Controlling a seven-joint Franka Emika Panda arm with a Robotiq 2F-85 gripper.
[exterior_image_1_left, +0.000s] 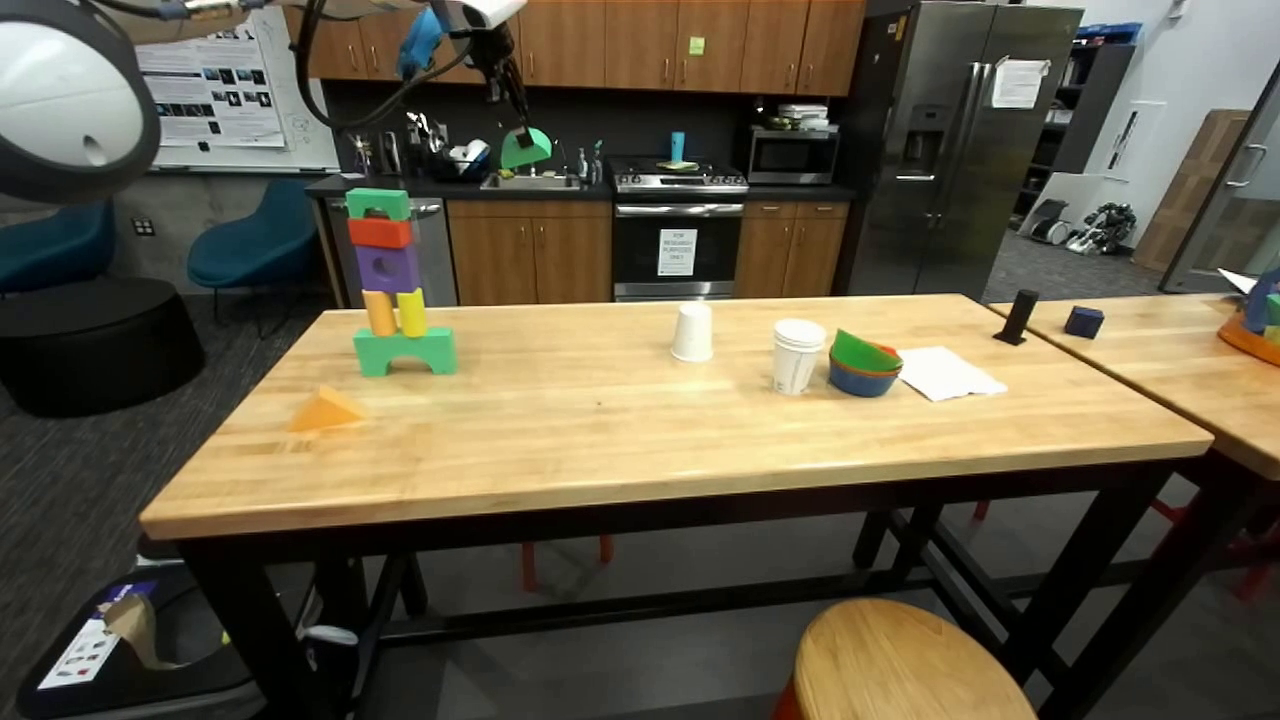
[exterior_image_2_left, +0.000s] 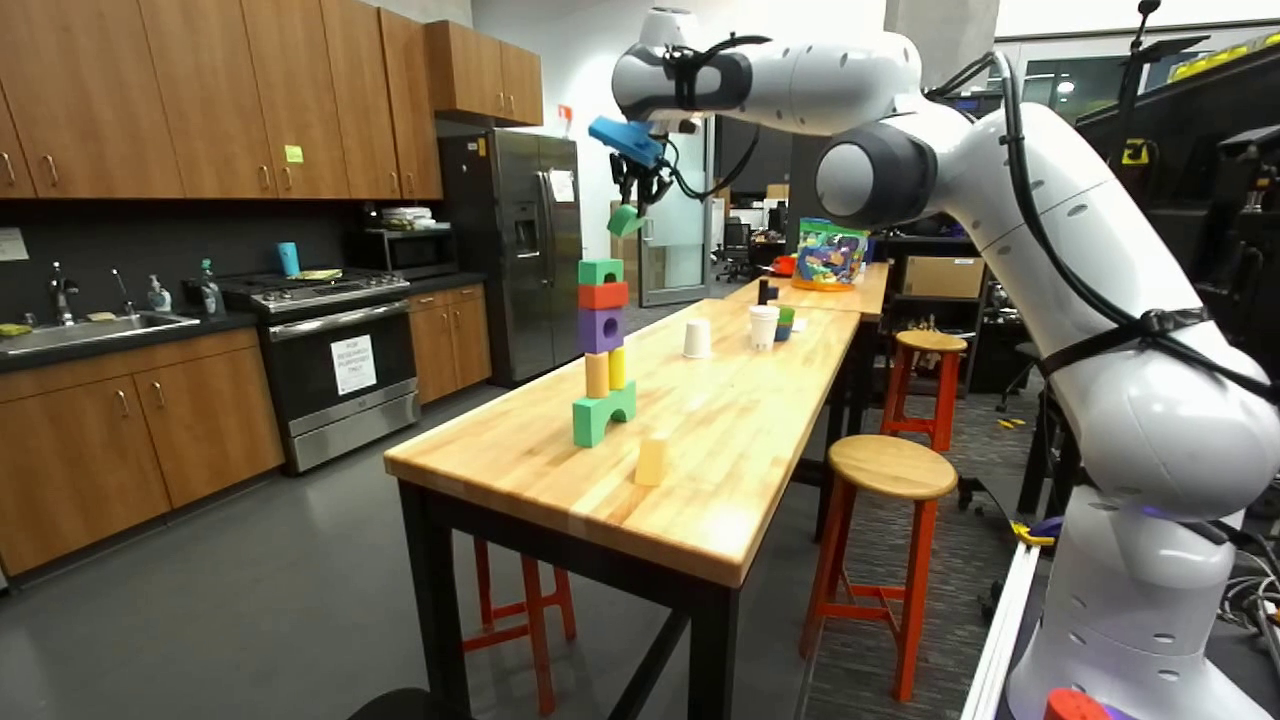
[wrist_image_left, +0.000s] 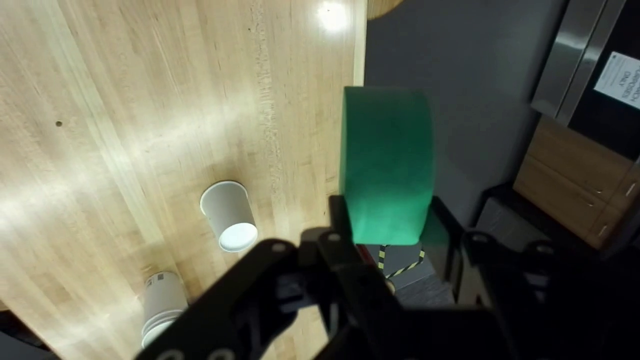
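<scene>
My gripper (wrist_image_left: 387, 207) is shut on a green half-round block (wrist_image_left: 387, 150), with one finger at each side of it. In both exterior views this block (exterior_image_1_left: 528, 150) hangs in the air, higher than a tower of blocks. The tower has a green arch base (exterior_image_2_left: 592, 420), an orange cylinder (exterior_image_1_left: 380, 313) and a yellow cylinder (exterior_image_1_left: 411, 314) side by side, a purple block (exterior_image_1_left: 405, 270), a red block (exterior_image_1_left: 380, 233) and a small green arch (exterior_image_1_left: 378, 198) on top. An orange wedge (exterior_image_1_left: 325, 411) lies on the table near the tower.
An upturned white cup (exterior_image_1_left: 692, 335) stands mid-table. Farther along are stacked white cups (exterior_image_1_left: 795, 362), nested bowls (exterior_image_1_left: 862, 382) and a paper napkin (exterior_image_1_left: 948, 374). A small black stand (exterior_image_1_left: 1017, 318) is by the seam with a second table. Stools (exterior_image_2_left: 890, 468) stand beside the wooden table (exterior_image_1_left: 560, 430).
</scene>
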